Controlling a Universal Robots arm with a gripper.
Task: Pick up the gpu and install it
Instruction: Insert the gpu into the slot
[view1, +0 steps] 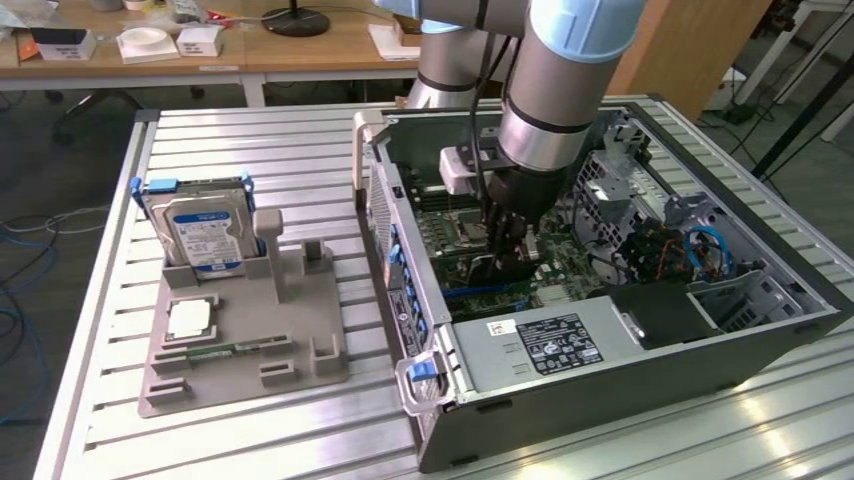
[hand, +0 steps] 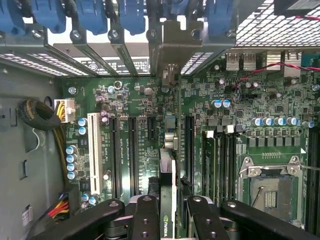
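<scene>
Ext. view first: one arm reaching down into one open pc case (view1: 641, 370) that lies on its side on the slatted table (view1: 267, 130). The pincer (view1: 511, 245) is low inside the case, right over the mobo. From that angle you can barely make out what it's carrying, just a dark shape under the wrist.

Wrist view sorts that out. The gpu (hand: 167, 190) is seen edge-on between the fingers (hand: 145, 220), with a little green logo on the edge nearest the cam. The pincer (hand: 170, 210) is mostly closed, one finger on each face of the card, so it's got hold of it. The card stands upright over the motherboard (hand: 140, 100), lined up along the black slots, and its silver end bracket (hand: 175, 45) is up by the row of rear slot covers. Can't tell if the edge connector is actually down in a slot or just above it.

Also in the wrist view — 1 white slot (hand: 93, 150), off to one side of the card, and 1 cpu socket (hand: 270, 192) on the other side.

What the ext. view has that the wrist cam doesn't: 1 grey parts tray (view1: 240, 370) on the table at the exterior view's left, well apart from the pincer. On it I count 1 hard drive (view1: 200, 235) w/ blue-white label standing upright, 1 silver square chip (view1: 187, 318) lying flat, and 1 narrow green memory stick (view1: 227, 350) standing on its long edge just beside the chip. Blue cables (view1: 707, 250) sit in the case's far corner, at the exterior view's right.
</scene>
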